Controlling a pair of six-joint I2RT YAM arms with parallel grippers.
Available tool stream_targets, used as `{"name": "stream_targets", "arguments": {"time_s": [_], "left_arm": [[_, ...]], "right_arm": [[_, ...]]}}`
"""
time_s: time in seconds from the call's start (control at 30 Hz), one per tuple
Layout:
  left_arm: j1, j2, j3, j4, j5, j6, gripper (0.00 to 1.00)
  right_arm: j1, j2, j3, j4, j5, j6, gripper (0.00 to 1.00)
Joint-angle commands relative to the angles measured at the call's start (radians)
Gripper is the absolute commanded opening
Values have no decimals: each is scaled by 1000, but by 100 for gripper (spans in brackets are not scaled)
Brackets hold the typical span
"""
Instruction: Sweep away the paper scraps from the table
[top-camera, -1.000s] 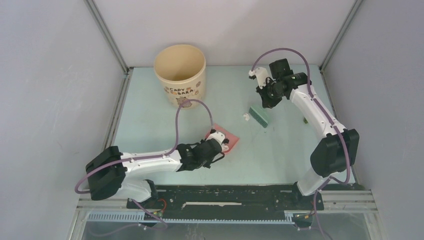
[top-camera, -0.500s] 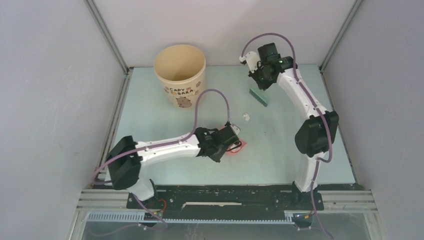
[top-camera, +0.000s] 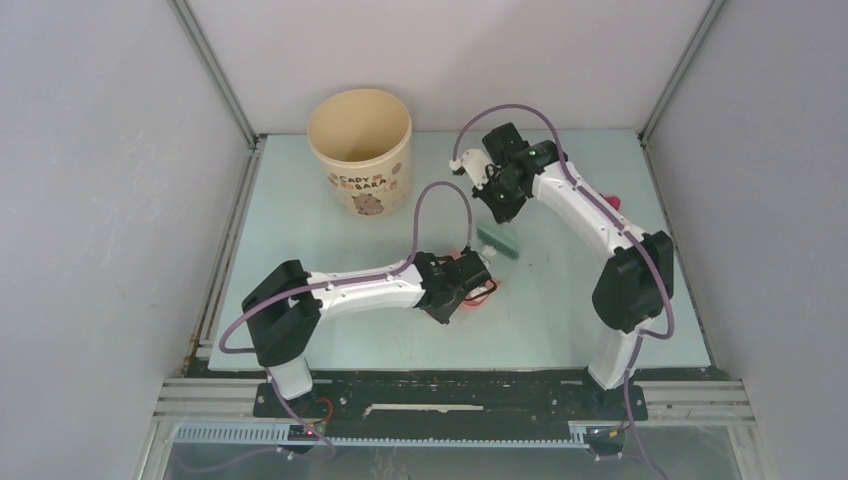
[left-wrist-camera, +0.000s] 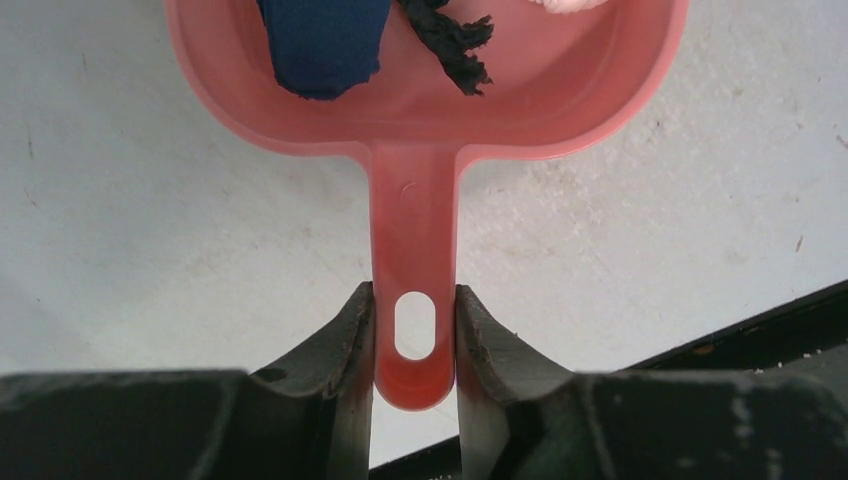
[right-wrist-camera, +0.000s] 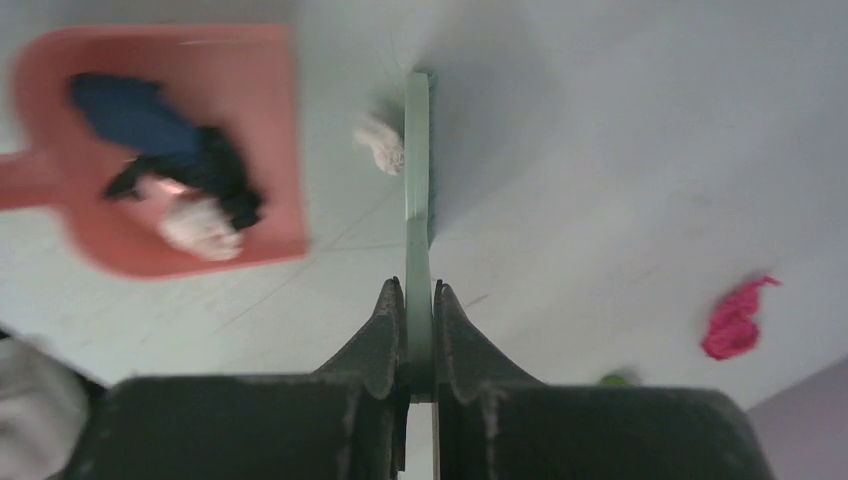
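Observation:
My left gripper (top-camera: 466, 284) (left-wrist-camera: 415, 335) is shut on the handle of the pink dustpan (top-camera: 487, 292) (left-wrist-camera: 420, 130), which lies flat on the pale green table (top-camera: 300, 250). Navy (left-wrist-camera: 325, 45), black (left-wrist-camera: 450, 35) and white paper scraps lie in the pan. My right gripper (top-camera: 500, 205) (right-wrist-camera: 417, 300) is shut on the grey-green hand brush (top-camera: 497, 241) (right-wrist-camera: 417, 190), whose bristles rest on the table just beyond the pan's open edge (right-wrist-camera: 270, 130). A white scrap (right-wrist-camera: 380, 143) lies against the brush on the pan side. A magenta scrap (right-wrist-camera: 735, 320) (top-camera: 612, 203) and a green scrap (right-wrist-camera: 618, 378) lie to the right of the brush.
A tall cream cup (top-camera: 365, 185) stands at the back left of the table. Grey rails (top-camera: 232, 230) edge the table, with walls close on both sides and behind. The arm bases sit on a black plate (top-camera: 450, 395) at the near edge.
My left arm has carried the dustpan a little rightward. My right arm has swung the brush a little left and nearer.

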Motion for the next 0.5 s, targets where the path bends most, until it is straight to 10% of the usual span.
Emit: {"name": "stream_targets", "arguments": {"time_s": [0.0,0.47], "left_arm": [[18,37,41,42,11,32,0],[20,-18,-40,274,-73,79,0]], "right_arm": [[54,-130,-60,-89,-152,92,0],[-37,-318,12,-137,-98,126,0]]}}
